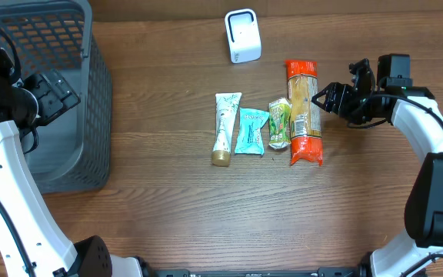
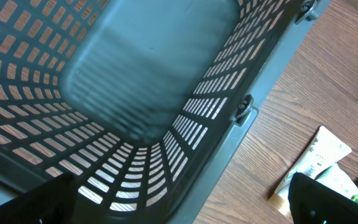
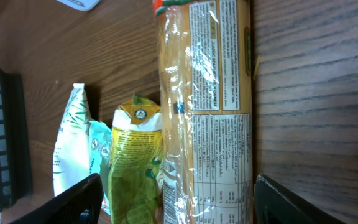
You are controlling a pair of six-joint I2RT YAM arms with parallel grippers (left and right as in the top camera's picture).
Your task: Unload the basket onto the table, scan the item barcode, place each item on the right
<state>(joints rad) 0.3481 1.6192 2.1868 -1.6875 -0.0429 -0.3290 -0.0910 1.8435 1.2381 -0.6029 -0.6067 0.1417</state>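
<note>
Your right claw [image 1: 320,100] has its jaws standing apart, held above the right edge of the long clear packet of spaghetti with orange-red ends [image 1: 304,111]. In the right wrist view one dark finger [image 3: 73,202] shows on the far side of the small green-and-yellow pouch [image 3: 132,165], and the other sits past the packet's opposite side, over bare wood. Neither finger can be seen touching the wrapper. The packet lies flat, right of the bench's [image 1: 168,215] middle, with its printed label panel facing up and its length running from the far edge toward the near one.

The pouch lies just beside the packet, on the side away from your claw. After it come a teal sachet [image 1: 250,131] and a white tube with a gold cap [image 1: 224,127], all four items in one row across the middle of the bench.

A white box-shaped barcode scanner [image 1: 242,35] stands near the far edge, apart from the row.

Your left claw [image 1: 56,96] hangs with its jaws wide apart and nothing between them, above the grey plastic lattice basket [image 1: 91,115] at the bench's far left corner.
</note>
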